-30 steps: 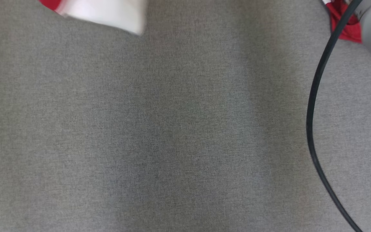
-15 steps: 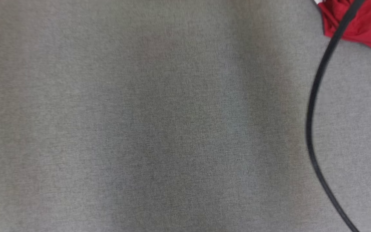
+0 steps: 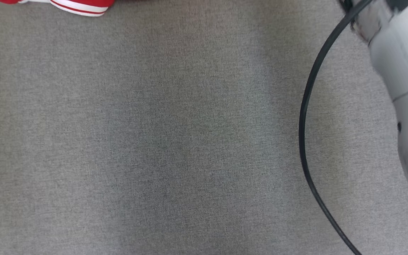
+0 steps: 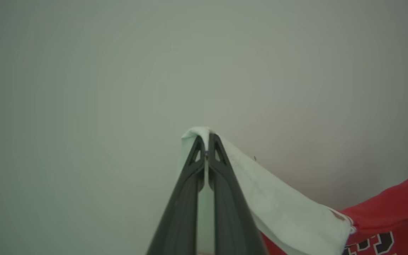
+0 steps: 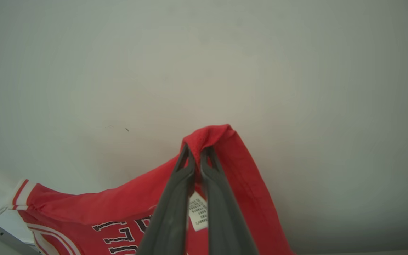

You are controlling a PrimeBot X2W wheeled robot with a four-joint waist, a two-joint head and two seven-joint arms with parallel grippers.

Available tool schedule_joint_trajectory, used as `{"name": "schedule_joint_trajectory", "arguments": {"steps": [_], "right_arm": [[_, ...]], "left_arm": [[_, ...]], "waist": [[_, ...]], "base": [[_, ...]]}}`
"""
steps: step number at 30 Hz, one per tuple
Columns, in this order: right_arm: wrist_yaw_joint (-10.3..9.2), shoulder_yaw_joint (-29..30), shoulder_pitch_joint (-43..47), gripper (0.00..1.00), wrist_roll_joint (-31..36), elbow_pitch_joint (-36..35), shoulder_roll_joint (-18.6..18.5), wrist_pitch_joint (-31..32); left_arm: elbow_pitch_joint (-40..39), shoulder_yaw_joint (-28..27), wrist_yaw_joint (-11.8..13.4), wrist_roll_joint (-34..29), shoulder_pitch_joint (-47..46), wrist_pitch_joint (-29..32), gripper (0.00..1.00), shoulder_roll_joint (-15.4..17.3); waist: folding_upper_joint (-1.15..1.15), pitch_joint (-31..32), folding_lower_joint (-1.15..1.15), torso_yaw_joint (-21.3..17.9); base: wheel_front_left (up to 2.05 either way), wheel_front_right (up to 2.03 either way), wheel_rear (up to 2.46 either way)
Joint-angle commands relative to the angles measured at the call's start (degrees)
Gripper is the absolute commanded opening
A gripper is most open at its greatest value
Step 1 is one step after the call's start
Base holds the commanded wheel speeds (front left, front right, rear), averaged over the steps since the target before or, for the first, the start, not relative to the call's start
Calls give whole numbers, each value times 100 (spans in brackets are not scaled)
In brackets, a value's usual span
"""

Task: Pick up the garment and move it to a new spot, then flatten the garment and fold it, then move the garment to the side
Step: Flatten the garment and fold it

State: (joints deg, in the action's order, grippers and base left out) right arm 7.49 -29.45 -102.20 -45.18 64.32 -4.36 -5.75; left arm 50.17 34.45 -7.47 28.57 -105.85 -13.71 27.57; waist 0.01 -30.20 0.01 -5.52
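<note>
Garment point(image 5: 94, 209) is hanging between both arms, left gripper point(image 4: 206, 141) pinching its white hem at centre frame, right gripper point(image 5: 196, 150) clamping the red edge by the label, so I'm judging this the carry step, next calling for lowering and spreading it on the grey surface point(image 3: 175, 141).

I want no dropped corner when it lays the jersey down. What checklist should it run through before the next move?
1. Hold of left gripper on the white edge of the red and white jersey: ok, shut on it.
2. Hold of right gripper on a red fold above the white label: ok.
3. Jersey untwisted between the grippers: cannot tell.
4. Black cable away from the landing area: not ok, it loops over the grey fabric surface beside the pale forearm and might snag.
5. Hem fully lifted: cannot tell.
</note>
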Motion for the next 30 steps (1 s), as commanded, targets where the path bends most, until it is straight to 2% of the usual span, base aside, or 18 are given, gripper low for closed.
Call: {"name": "schedule_joint_trajectory", "arguments": {"steps": [1, 6, 10, 16, 19, 20, 22, 26, 30], "right_arm": [[-1, -125, 252, 0, -108, -167, -104, -6], [-1, -590, 1015, 0, -481, -763, -361, 36], [-1, -858, 1748, 0, -899, -1228, -649, -19], [-1, -1284, 2966, 0, -1431, -1923, -997, -164], [-1, -1410, 3533, 0, -1707, -2250, -1122, -266], [-1, -1496, 3892, 0, -1818, -2449, -1237, -346], [-1, -1600, 4196, 0, -1907, -2650, -1323, -416], [-1, -1812, 4715, 0, -1865, -2914, -1505, -571], [-1, -1921, 5118, 0, -1891, -3079, -1619, -640]], "left_arm": [[-119, 32, 2, 65, 240, -70, 0, 81], [-575, -88, 5, 322, 973, -125, 0, 192], [-1171, -291, 136, 556, 1765, -147, 0, 269], [-2670, -749, 719, 1049, 3531, -149, 0, 501], [-3537, -968, 1100, 1224, 4514, -150, 0, 655], [-4111, -1112, 1349, 1322, 5127, -151, 0, 680], [-4610, -1241, 1561, 1402, 5710, -151, 0, 724], [-5385, -1417, 1920, 1297, 6752, -150, 0, 746], [-5775, -1558, 2085, 1309, 7399, -151, 0, 560]], "waist": [[-1, 79, -1, -6], [-1, 355, -1, -29], [-1, 641, -1, -29], [-1, 1129, -1, -14], [-1, 1346, -1, -11], [-1, 1472, -1, 28], [-1, 1570, -1, 31], [-1, 1715, -1, 48], [-1, 1811, -1, 117]], "base": [[0, 0, 0], [0, 0, 0], [0, 0, 0], [0, 0, 0], [0, 0, 0], [0, 0, 0], [0, 0, 0], [0, 0, 0], [0, 0, 0]]}}
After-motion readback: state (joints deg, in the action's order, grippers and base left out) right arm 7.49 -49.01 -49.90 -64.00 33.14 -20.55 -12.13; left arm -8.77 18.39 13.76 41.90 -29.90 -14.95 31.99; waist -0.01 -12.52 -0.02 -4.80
